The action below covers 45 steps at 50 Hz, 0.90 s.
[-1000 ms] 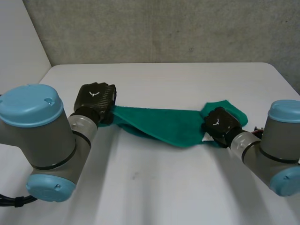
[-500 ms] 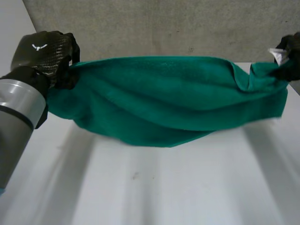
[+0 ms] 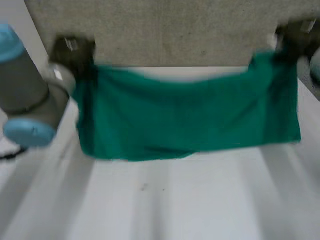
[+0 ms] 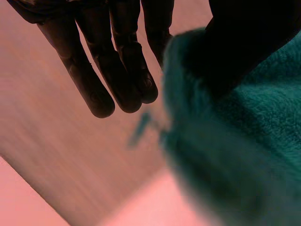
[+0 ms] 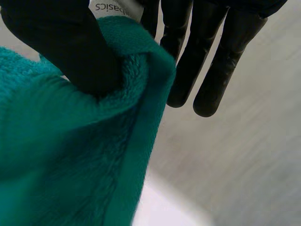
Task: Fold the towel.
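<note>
**Towel held up and spread, fold not yet begun**

The tabletop [image 3: 165,210] lies bare along its front edge. Over its middle the towel [image 3: 190,115] hangs as one broad sheet, reaching from near the left edge to near the right edge. Whether its lower hem touches the tabletop I cannot tell.

The left hand [image 3: 72,50] has the upper corner on the left edge's side. In its wrist view the thumb pinches the cloth, and the other fingers [image 4: 117,75] stand straight and free beside it. The right hand [image 3: 294,37] pinches the opposite upper corner the same way, with a white label [image 5: 115,5] beside its thumb. A grey wall [image 3: 175,30] stands beyond the back edge.

This looks like the opening-out step, with the towel raised and stretched flat. The next move probably calls for both hands to descend level, top edge taut, so the hem lands first. The held edge can then be laid over it, corner to corner.
</note>
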Tool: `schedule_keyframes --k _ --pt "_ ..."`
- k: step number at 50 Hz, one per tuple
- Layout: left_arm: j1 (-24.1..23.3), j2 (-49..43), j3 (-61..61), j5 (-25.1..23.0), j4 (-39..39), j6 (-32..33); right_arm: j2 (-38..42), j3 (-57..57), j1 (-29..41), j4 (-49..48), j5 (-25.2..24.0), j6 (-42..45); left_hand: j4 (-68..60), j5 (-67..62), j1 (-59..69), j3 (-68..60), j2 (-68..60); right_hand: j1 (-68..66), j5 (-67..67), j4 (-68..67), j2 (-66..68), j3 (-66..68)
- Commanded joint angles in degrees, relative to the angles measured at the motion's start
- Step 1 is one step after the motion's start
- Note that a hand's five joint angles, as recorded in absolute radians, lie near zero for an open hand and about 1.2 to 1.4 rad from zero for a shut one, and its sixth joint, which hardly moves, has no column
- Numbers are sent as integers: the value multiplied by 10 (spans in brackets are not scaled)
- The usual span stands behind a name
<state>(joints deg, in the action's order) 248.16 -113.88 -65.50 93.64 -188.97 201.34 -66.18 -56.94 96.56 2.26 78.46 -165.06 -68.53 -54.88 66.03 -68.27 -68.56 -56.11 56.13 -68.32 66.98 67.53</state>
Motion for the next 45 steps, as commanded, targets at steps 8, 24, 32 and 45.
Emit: schedule_keyframes --k 8,24,32,45 --pt "7 87 -69 34 -156 -5 -116 -94 -14 -149 -41 -134 -115 -151 140 -117 -114 -239 139 -117 130 125" --pt "2 23 -335 7 -174 -9 37 -246 -45 -96 -134 6 -115 -151 140 -117 -114 -239 139 -117 130 125" --pt "1 26 -357 6 -174 -9 43 -301 -49 -89 -135 73 -115 -151 140 -117 -114 -14 -86 108 -95 -100" --pt "-13 69 -381 9 -170 -10 -47 -415 -47 -91 -132 185 -115 -151 140 -117 -114 194 -295 316 -303 -309"
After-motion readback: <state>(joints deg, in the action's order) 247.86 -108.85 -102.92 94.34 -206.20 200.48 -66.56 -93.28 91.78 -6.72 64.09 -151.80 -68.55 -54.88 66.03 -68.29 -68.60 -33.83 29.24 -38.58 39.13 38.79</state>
